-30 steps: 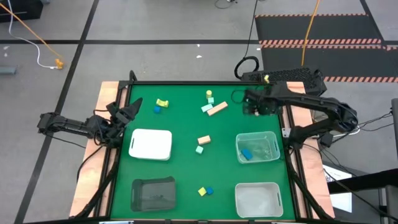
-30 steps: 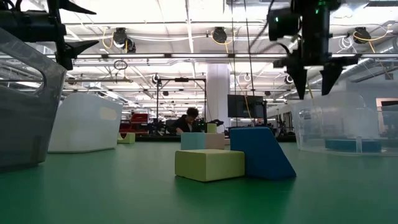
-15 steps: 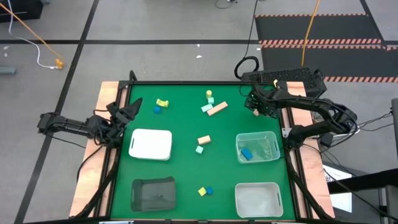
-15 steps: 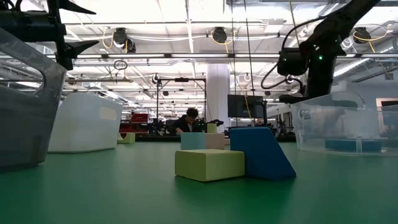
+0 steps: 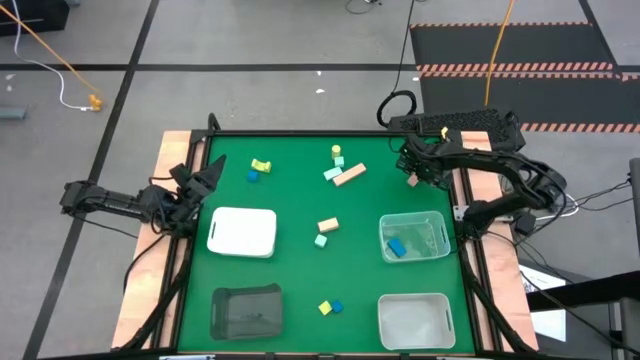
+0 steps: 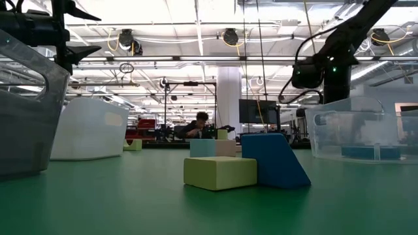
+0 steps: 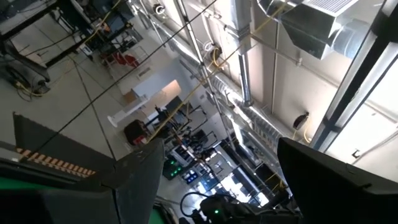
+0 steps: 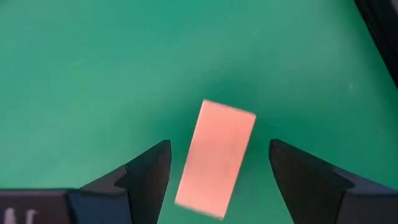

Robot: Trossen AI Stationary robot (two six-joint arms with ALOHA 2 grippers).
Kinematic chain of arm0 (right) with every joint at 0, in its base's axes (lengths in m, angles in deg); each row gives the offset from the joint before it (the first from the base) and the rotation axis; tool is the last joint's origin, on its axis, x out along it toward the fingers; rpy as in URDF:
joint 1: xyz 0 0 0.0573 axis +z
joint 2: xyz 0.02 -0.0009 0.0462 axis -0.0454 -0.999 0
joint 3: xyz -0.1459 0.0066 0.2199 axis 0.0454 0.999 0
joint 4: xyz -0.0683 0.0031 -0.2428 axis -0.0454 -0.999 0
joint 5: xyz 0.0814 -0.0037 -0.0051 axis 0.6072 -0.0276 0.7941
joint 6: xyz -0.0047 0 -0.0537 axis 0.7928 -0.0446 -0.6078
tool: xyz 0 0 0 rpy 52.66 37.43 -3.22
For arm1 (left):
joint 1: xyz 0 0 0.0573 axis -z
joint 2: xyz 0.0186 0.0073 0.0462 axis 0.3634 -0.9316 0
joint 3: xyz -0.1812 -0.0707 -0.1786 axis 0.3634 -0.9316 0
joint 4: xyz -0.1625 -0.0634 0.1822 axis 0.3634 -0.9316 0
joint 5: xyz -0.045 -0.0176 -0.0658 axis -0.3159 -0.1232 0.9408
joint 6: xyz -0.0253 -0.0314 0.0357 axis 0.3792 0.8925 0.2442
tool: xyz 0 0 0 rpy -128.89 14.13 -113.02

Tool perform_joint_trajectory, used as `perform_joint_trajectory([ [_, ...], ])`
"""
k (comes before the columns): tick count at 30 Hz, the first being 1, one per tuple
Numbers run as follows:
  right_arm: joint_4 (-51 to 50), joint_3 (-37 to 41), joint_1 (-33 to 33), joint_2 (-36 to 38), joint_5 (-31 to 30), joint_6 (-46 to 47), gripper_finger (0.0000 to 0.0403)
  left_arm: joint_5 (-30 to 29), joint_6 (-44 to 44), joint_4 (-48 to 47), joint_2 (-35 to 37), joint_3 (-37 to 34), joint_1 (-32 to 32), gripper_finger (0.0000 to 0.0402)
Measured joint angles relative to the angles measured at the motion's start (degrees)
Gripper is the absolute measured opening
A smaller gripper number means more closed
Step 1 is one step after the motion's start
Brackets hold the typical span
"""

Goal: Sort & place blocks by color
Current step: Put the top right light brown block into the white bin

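Note:
Small blocks lie scattered on the green table: a yellow and blue pair (image 5: 258, 170), a yellow and mint pair (image 5: 337, 155), a mint block with a pink bar (image 5: 347, 175), a pink and mint pair (image 5: 325, 232), and a yellow and blue pair (image 5: 330, 307). One blue block (image 5: 397, 247) sits inside a clear bin. A salmon pink block (image 8: 216, 158) lies flat near the far right corner. My right gripper (image 8: 219, 144) hangs over it, open, one finger on each side with green showing between. My left gripper (image 5: 208, 178) waits open at the left edge, tilted upward.
A white tray (image 5: 242, 231) and a dark tray (image 5: 247, 311) lie on the table's left half. Two clear bins (image 5: 414, 238) (image 5: 415, 320) stand on the right half. The table's right rail runs close beside my right gripper. A person shows in the room beyond.
My right gripper has come down from high above the table and drawn slightly toward the right edge, ending low over the pink block near the far right corner. The blocks have stayed where they were.

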Motion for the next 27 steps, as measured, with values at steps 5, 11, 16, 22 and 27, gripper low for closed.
perform_joint_trajectory([
  [5,4.8,-0.1,0.1,-3.8,-0.1,-3.2,0.0253,0.0,0.0,0.0,0.0,0.0,0.0,0.0312],
  [11,4.4,-0.2,0.2,-6.2,-0.8,-8.3,0.0206,-0.3,0.1,0.0,0.0,0.0,0.0,0.0312],
  [16,3.6,-0.2,0.2,-5.8,-1.5,-12.5,0.012,-0.4,0.4,-3.1,0.0,0.0,0.0,0.0312],
  [22,4.3,-0.1,0.2,-4.5,-1.3,-16.7,0.0109,-0.4,6.2,-14.3,0.0,0.0,0.0,0.0312],
  [27,9.3,0.1,1.5,1.7,2.2,-17.0,0.0109,1.6,4.1,-21.3,0.0,0.0,0.0,0.0312],
])
